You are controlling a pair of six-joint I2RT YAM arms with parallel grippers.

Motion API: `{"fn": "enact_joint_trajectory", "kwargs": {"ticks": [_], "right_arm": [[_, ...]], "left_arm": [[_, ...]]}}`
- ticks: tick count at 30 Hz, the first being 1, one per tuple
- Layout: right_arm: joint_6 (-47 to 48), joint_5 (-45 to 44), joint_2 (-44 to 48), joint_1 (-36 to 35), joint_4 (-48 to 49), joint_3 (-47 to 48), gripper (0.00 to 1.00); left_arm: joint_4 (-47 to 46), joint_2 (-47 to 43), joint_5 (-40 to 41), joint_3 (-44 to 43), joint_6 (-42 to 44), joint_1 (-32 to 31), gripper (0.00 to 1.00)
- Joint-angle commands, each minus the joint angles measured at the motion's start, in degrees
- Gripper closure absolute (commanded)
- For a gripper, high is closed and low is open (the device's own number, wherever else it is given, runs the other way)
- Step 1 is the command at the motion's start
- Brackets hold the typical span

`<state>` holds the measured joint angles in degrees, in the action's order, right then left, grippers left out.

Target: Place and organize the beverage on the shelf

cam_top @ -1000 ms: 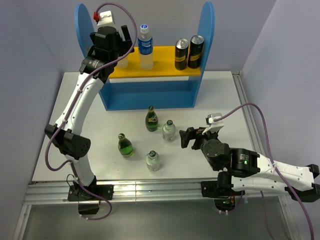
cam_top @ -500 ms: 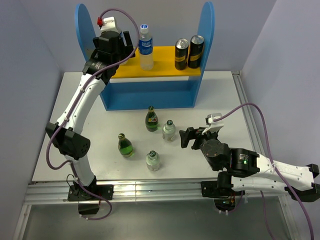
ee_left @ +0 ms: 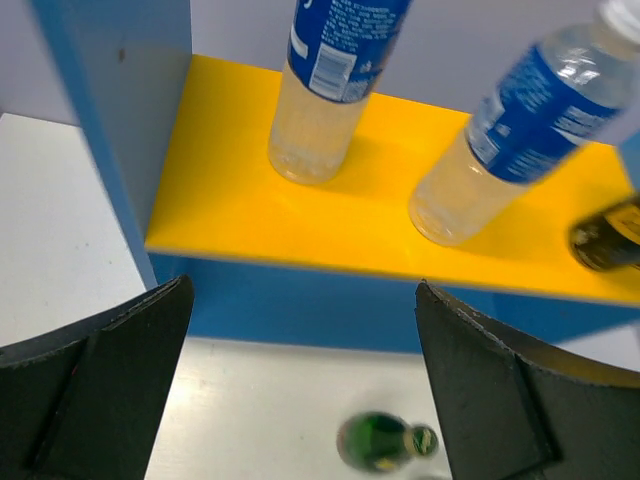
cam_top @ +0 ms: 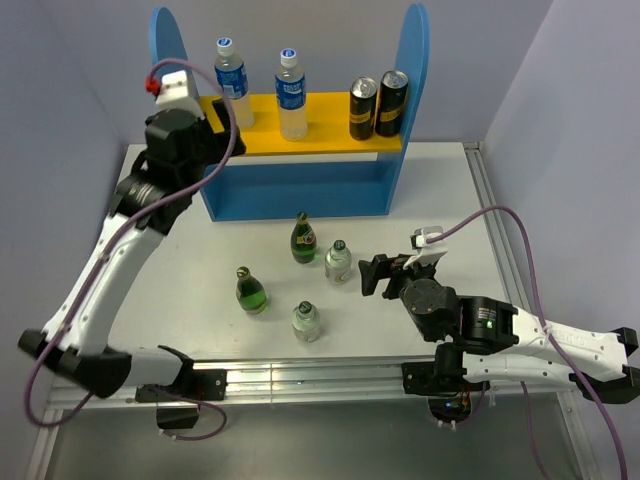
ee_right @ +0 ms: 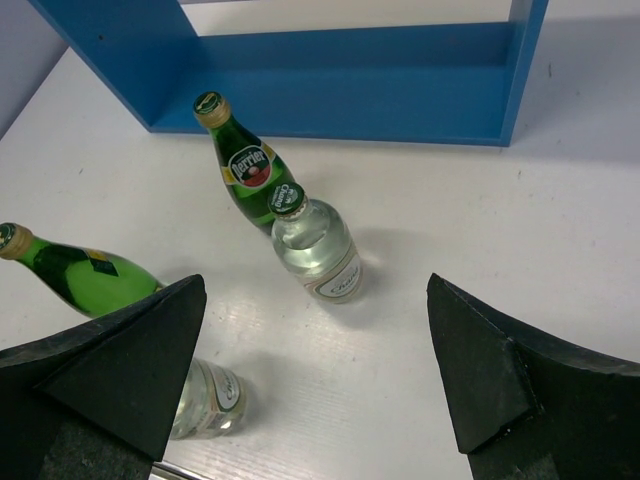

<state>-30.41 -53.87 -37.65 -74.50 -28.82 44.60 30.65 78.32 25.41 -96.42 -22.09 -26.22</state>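
Two clear blue-labelled bottles point(cam_top: 231, 72) are standing on the yellow upper board of the blue round-sided shelf point(cam_top: 300, 195). Two dark green glass bottles point(cam_top: 303, 238) and two short clear dark-capped bottles point(cam_top: 338, 262) are standing in front of it. Left gripper point(ee_left: 305, 300) is hovering by its left end, jaws wide, empty; right gripper point(cam_top: 372, 274) is gaping out front, empty.

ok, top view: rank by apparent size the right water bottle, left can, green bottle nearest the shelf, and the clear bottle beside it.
Largest: right water bottle.
Next: left can, then green bottle.
Smallest: clear bottle.
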Motion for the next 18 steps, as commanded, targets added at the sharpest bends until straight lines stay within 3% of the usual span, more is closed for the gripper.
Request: {"fn": "enact_joint_trajectory", "kwargs": {"ticks": [1,7,12,18], "right_arm": [[-0.44,-1.94,-0.23,-0.65,0.43,0.05,0.02],[-0.17,-1.77,-0.32,-0.65,0.34,0.14,0.02],[-0.26,-1.59,-0.5,-0.65,0.34,0.14,0.02],[-0.08,-1.59,-1.2,-0.65,0.43,0.4,0.02]], "left_arm": [[2.3,-7.82,1.4,6.05,-3.57,-2.43,0.01],[3.45,-21.18,5.97,25.29,-13.66,-9.98,0.01],[5.47,-29.96,11.41,40.75,-26.58,-22.01,0.01],[12.57,-34.03,22.56,47.73,-42.93,-37.84,0.01]]}}
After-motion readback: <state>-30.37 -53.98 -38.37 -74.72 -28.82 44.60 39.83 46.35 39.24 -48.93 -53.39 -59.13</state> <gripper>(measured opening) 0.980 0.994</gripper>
